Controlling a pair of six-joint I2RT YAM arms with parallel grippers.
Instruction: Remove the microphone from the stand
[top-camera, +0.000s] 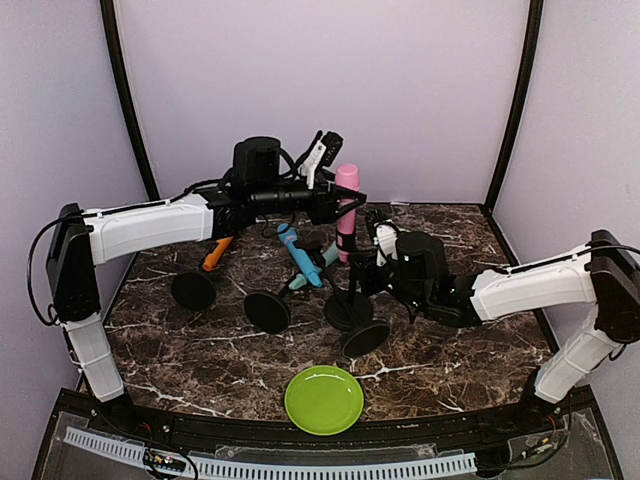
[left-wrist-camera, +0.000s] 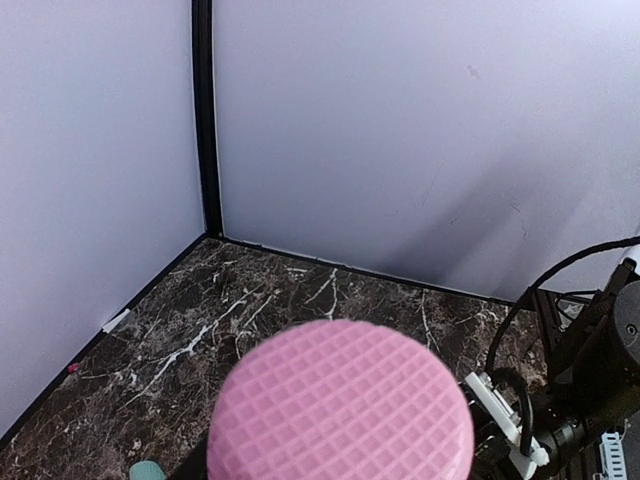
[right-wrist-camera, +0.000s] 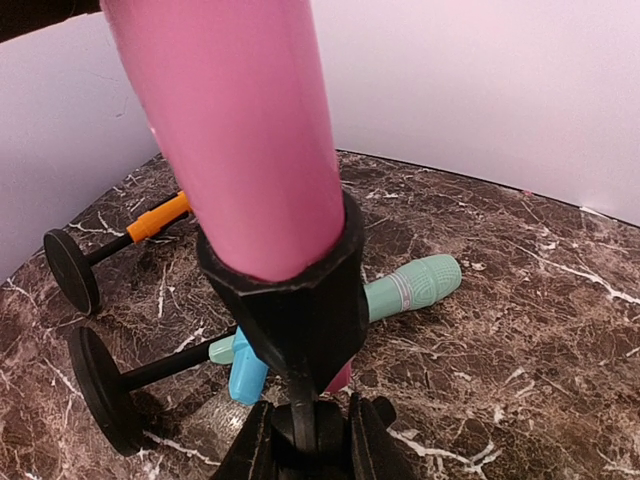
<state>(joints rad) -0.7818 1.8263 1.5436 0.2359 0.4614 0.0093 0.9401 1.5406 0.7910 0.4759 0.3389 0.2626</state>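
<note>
The pink microphone (top-camera: 347, 185) stands upright near the back middle of the table, its lower end in the black clip (right-wrist-camera: 290, 300) of a stand. My left gripper (top-camera: 338, 206) is closed around its body below the head. In the left wrist view the gridded pink head (left-wrist-camera: 340, 405) fills the bottom and hides the fingers. My right gripper (top-camera: 372, 270) is shut on the stand's thin black pole (right-wrist-camera: 305, 425) just under the clip. Both fingers (right-wrist-camera: 255, 450) press on that pole. The pink microphone's body (right-wrist-camera: 230, 130) rises out of the clip.
A teal microphone (right-wrist-camera: 410, 285) and a blue microphone (top-camera: 295, 250) lie on the marble behind the stand. An orange microphone (top-camera: 217, 253) sits in a tipped stand at the left. Round black stand bases (top-camera: 267, 312) lie about mid-table. A green plate (top-camera: 323, 399) rests near the front edge.
</note>
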